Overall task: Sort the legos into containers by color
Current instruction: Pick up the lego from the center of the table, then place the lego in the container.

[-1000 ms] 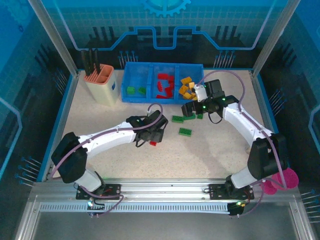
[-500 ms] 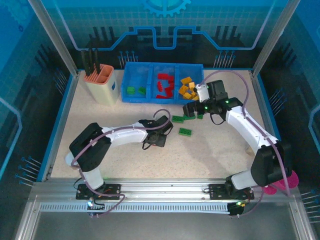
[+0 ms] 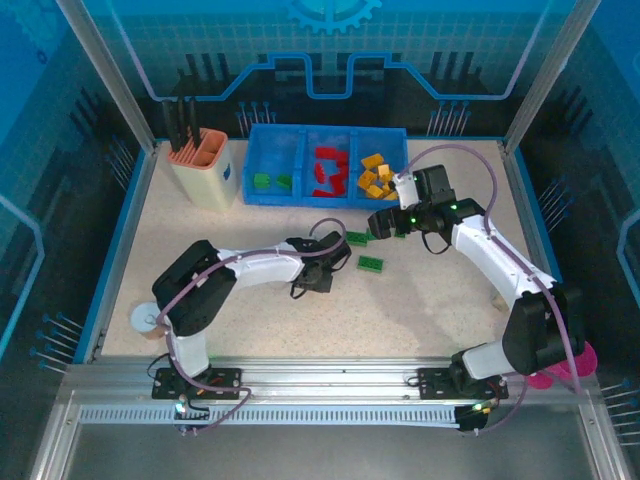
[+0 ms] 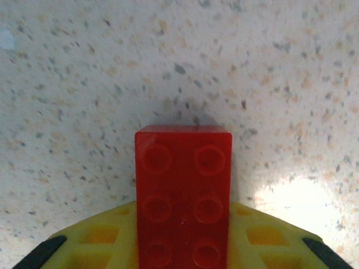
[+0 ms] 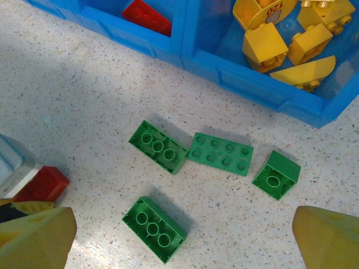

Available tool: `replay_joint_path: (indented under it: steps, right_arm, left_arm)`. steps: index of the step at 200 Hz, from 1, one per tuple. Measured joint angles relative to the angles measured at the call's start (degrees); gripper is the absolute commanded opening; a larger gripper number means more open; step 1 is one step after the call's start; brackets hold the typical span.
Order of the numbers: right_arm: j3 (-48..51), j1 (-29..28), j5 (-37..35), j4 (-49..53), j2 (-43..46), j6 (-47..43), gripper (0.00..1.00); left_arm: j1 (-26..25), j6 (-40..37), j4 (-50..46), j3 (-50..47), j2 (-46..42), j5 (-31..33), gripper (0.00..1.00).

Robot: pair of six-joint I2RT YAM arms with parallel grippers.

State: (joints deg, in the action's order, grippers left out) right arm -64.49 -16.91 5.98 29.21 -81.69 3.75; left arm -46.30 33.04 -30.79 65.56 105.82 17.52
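I am wearing smooth white shells along my left arm [image 3: 260, 268] and right arm [image 3: 492, 258], with blocky black joints sitting between them; a thin purple cable [image 3: 322, 226] is looping along each arm; small green lights [image 3: 405, 213] are glowing behind my black right gripper [image 3: 384, 222]; my left gripper [image 3: 316, 279] is showing black too; my fingers [image 5: 328, 241] are showing as rounded yellow wedges, with black bits peeking at the corners.
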Motion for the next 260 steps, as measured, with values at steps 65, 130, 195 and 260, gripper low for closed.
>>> replay_joint_path:
  steps: [65,130,195,260]
  right_arm:
    - [3.7,0.8,-1.0,1.7,3.3,-0.2,1.0]
    - [3.7,2.0,0.5,1.6,4.3,-0.2,1.0]
    - [3.6,2.0,2.0,1.6,3.1,-0.2,1.0]
    - [2.9,2.1,2.0,1.6,2.2,-0.2,1.0]
  left_arm:
    - [8.5,-5.1,5.4,25.4,9.2,6.7,0.22]
    - [13.9,-12.1,7.0,50.5,29.9,11.1,0.21]
    - [16.2,-13.6,5.4,59.9,37.0,11.3,0.25]
    - [16.2,-13.7,4.7,59.4,36.9,10.7,0.51]
